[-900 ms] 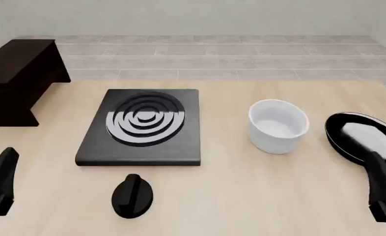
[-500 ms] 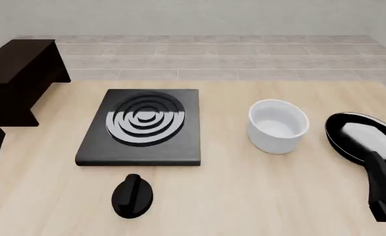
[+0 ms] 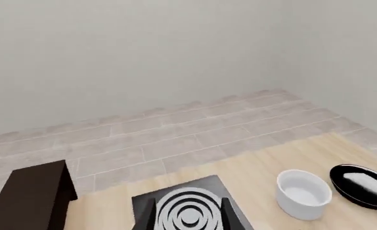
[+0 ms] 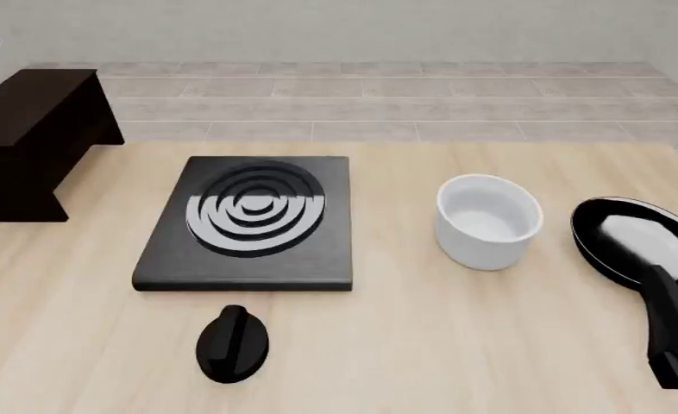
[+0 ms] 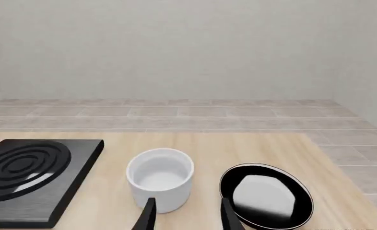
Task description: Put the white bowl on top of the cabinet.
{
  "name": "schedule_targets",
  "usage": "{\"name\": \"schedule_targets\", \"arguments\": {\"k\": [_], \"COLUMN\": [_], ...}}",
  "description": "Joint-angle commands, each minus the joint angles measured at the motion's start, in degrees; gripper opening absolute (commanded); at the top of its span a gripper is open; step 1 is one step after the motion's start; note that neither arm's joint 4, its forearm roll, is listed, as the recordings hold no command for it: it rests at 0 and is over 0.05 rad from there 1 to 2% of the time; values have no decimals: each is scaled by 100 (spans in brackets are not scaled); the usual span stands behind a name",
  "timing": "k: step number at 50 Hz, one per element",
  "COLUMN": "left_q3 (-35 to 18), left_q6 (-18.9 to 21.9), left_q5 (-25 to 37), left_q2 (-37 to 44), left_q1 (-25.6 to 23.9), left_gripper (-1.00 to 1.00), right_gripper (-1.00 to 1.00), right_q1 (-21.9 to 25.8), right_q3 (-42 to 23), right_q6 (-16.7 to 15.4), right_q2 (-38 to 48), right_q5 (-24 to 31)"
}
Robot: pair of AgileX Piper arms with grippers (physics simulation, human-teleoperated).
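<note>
Two grippers: both show parted fingertips in their own wrist views, and neither holds anything.
White bowl (image 4: 489, 222): upright on the table (image 4: 431, 345), at about 3 o'clock from the stove plate (image 4: 249, 220) and apart from it; nothing inside it.
Cabinet (image 4: 31, 138): at about 10 o'clock in the front view, at the table's far left edge, its flat top bare.
Frying pan (image 4: 638, 240): at 3 o'clock from the white bowl, just beside it with a small gap.
Knob (image 4: 233, 342): black, lying at 6 o'clock from the stove plate.
Left gripper (image 3: 187, 215): jaws apart, framing the stove plate's rings from high up; in the front view only a dark sliver at the top left corner.
Right gripper (image 5: 186, 215): jaws apart, tips near the white bowl and the frying pan, touching neither; in the front view its dark body sits at about 4 o'clock.
</note>
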Motion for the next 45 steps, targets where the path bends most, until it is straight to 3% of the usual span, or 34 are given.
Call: {"name": "schedule_targets", "arguments": {"k": [1, 6, 10, 14, 20, 27, 28, 41, 42, 45], "left_q3": [-1677, -1976, -2621, -3147, -3640, -4374, -4687, -5259, -5796, -6046], "left_q6": [155, 318, 599, 452, 750, 727, 797, 859, 911, 929], "left_q5": [137, 115, 308, 508, 741, 1025, 1211, 1404, 1694, 1850], "left_q2": [1932, 2547, 3218, 3709, 4384, 5182, 5746, 6668, 7177, 7406], "left_q1": [-1273, -1847, -2168, -2310, -2753, -3055, -3399, -3738, -3848, -3879], "left_gripper": [100, 100, 100, 100, 100, 100, 100, 100, 100, 100], "right_gripper": [100, 100, 100, 100, 100, 100, 100, 100, 100, 100], "right_q1": [2, -2, -3, -3, -4, -3, -1, -4, -4, -4], "right_q3": [-3, -3, -7, -5, -14, -10, -3, -12, 4, -3], "right_q6": [-24, 10, 21, 22, 22, 2, -18, 5, -2, 1], "right_q2": [-8, -2, 0, 0, -5, -5, -5, -3, 3, -1], "right_q5": [-10, 14, 26, 24, 37, 16, -8, 20, -8, 4]}}
